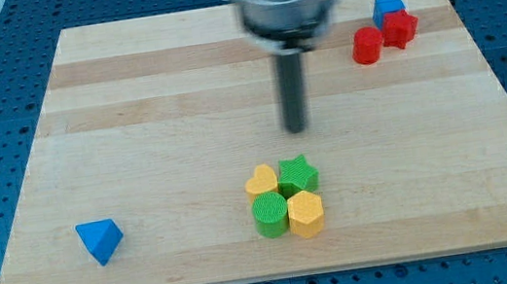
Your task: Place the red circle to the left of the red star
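The red circle [366, 46] sits at the view's upper right, touching the lower left side of the red star [400, 29]. A blue block [388, 8] sits just above the red star. My tip [298, 128] is the lower end of a dark rod near the board's middle, well to the left of and below the red circle, and above the cluster of green and yellow blocks. It touches no block.
A cluster sits below my tip: a yellow heart [262, 180], a green star [298, 173], a green block [269, 216] and a yellow hexagon [306, 213]. A blue triangle [100, 241] lies at the lower left. The wooden board [134, 128] lies on a blue perforated table.
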`<state>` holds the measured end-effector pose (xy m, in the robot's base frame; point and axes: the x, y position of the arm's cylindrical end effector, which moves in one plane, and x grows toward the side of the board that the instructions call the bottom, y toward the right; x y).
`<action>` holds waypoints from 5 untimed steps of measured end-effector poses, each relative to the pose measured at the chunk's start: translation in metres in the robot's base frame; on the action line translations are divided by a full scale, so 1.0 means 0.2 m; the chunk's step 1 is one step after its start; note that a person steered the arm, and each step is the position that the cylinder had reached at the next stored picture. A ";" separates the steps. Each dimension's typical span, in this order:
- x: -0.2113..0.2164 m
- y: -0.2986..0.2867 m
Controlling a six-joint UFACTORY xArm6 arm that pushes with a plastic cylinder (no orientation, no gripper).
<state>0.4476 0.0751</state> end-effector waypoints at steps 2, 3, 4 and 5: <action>0.00 0.23; 0.00 0.49; -0.09 0.84; -0.22 1.08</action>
<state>0.4028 0.2920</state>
